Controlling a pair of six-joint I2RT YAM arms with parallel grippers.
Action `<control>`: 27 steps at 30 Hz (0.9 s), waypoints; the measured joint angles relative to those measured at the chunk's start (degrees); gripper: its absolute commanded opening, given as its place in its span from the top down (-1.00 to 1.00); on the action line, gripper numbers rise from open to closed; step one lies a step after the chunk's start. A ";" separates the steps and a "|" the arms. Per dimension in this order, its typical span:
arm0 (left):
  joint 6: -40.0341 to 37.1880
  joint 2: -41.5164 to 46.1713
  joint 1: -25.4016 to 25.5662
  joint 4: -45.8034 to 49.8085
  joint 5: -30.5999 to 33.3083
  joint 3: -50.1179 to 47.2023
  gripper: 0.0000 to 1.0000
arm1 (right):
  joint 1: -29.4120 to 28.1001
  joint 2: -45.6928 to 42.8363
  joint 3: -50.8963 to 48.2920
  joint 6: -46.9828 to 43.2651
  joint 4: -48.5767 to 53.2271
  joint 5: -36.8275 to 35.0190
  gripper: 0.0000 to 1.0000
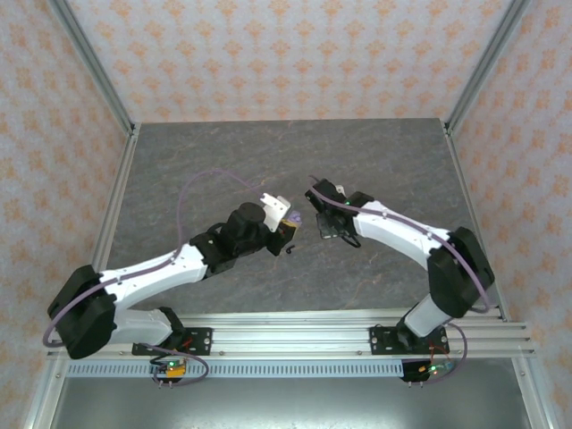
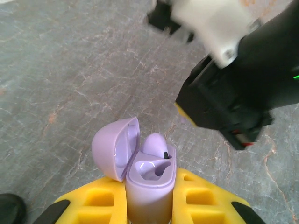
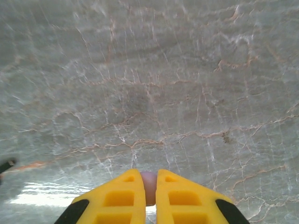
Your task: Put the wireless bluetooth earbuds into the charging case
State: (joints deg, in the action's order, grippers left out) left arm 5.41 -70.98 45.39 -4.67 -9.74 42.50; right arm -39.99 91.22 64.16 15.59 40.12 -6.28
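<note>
One lavender earbud (image 3: pixel 148 187) is sitting pinched at the fingertips of the right gripper (image 3: pixel 148 175); left gripper (image 2: pixel 148 200) is clamping the open lavender charging case (image 2: pixel 150 179).

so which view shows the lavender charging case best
Left wrist: the lavender charging case is close up, lid open, one lavender earbud inside. Top external shows it as a purple speck at the left gripper.

No text is readable: the charging case (image 2: pixel 148 189) seems unmarked, the near-left circuit board (image 1: pixel 168 366) too small.
</note>
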 measured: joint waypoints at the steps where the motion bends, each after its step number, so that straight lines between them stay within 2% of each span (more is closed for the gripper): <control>1: -0.04 1.22 0.00 0.57 0.22 -0.26 0.89 | 0.00 1.81 0.90 -0.02 0.50 0.22 0.80; 8: -0.94 7.32 0.00 4.09 2.14 -2.67 0.88 | 0.00 11.58 6.80 -0.22 2.67 1.38 0.76; 18: -0.98 10.99 0.00 5.60 4.13 -4.79 0.89 | 0.00 20.63 14.64 -1.01 5.92 3.23 0.69; 22: -0.98 11.34 0.00 5.70 4.31 -5.20 0.89 | 0.00 22.51 16.98 -1.53 6.62 3.85 0.55; 25: -0.98 11.37 0.00 5.77 4.28 -5.57 0.88 | 0.00 23.21 17.70 -1.73 6.67 4.81 0.29; 27: -0.96 11.37 0.00 5.77 4.28 -5.60 0.89 | 0.00 23.28 17.97 -2.01 6.69 5.38 0.20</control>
State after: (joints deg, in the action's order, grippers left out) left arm 4.45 -59.61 45.39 1.10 -5.45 36.91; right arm -39.99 114.50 82.13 13.58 46.81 -0.91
